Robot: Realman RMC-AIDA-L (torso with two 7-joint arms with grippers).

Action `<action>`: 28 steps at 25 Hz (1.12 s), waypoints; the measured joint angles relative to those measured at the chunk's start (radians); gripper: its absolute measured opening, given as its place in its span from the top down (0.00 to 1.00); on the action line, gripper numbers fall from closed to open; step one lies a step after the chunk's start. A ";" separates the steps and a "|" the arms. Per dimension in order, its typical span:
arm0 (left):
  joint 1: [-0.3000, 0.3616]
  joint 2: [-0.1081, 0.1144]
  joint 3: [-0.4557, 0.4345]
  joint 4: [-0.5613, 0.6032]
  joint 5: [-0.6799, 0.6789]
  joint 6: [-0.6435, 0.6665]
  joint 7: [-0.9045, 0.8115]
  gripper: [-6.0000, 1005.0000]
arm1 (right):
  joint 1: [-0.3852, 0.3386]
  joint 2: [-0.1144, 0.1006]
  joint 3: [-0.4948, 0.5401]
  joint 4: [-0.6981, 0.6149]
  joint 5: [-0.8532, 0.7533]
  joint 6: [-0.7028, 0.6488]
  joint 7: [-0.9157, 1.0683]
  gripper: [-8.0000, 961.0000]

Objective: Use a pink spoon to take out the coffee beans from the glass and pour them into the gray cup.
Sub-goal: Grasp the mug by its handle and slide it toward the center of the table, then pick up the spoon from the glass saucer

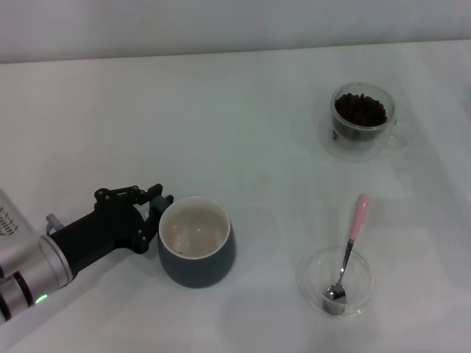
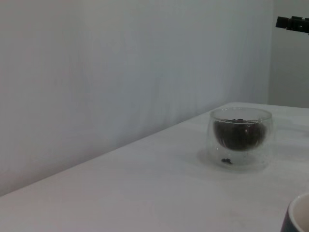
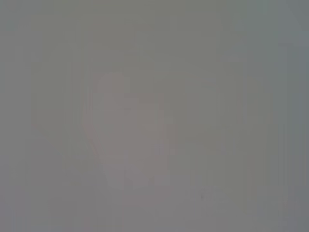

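Note:
The gray cup [image 1: 196, 243] stands at the front left with a cream inside; its handle is hidden. My left gripper [image 1: 151, 220] is right against the cup's left side. The cup's rim shows in the left wrist view [image 2: 299, 217]. The glass [image 1: 362, 121] stands at the back right, filled with coffee beans [image 1: 360, 110]. In the left wrist view the glass [image 2: 240, 137] holds the heap of coffee beans [image 2: 239, 134]. The pink spoon [image 1: 352, 239] lies with its bowl in a shallow clear dish [image 1: 309, 272] at the front right, handle pointing away from me. My right gripper is out of view.
The table is white, with a pale wall behind it. A dark object [image 2: 292, 23] shows at the edge of the left wrist view. The right wrist view shows only a blank grey surface.

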State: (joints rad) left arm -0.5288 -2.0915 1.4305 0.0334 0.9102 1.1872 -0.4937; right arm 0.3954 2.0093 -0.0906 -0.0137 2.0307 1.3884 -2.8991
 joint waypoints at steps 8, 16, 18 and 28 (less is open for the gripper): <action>0.020 0.002 0.001 0.005 -0.003 0.000 0.000 0.73 | -0.002 0.000 0.000 0.004 0.000 0.002 0.001 0.09; 0.060 0.005 0.002 0.016 -0.002 0.009 0.004 0.62 | -0.014 0.000 0.001 0.008 0.000 0.002 0.001 0.09; 0.091 0.006 0.001 0.038 -0.005 0.014 0.004 0.62 | -0.019 0.000 0.000 0.007 0.000 0.002 0.002 0.09; 0.247 0.008 -0.003 0.141 -0.107 0.064 0.004 0.49 | -0.056 -0.002 -0.008 0.000 0.000 -0.003 0.002 0.09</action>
State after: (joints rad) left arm -0.2813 -2.0838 1.4272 0.1740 0.8029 1.2515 -0.4895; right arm 0.3394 2.0070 -0.0981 -0.0138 2.0309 1.3857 -2.8971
